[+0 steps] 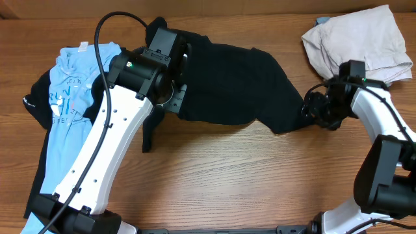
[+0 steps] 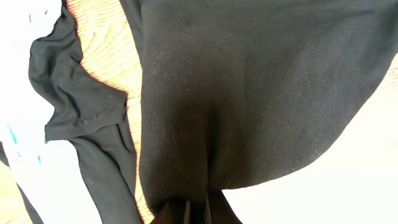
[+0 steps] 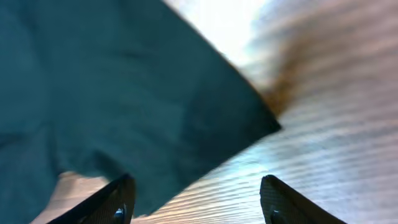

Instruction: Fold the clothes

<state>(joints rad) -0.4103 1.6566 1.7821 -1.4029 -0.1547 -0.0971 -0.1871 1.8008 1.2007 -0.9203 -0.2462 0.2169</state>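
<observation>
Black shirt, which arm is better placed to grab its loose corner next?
Right. The right fingers stand open beside a loose corner of the black shirt; the left fingers are shut on its other end.

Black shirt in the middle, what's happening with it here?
The left gripper is shut on a fold of the black shirt. The right gripper hangs open at the shirt's opposite corner, not gripping it. The shirt hangs from the left gripper, partly lifted off the table, beside a light blue tee; a beige cloth sits in the far corner.
</observation>
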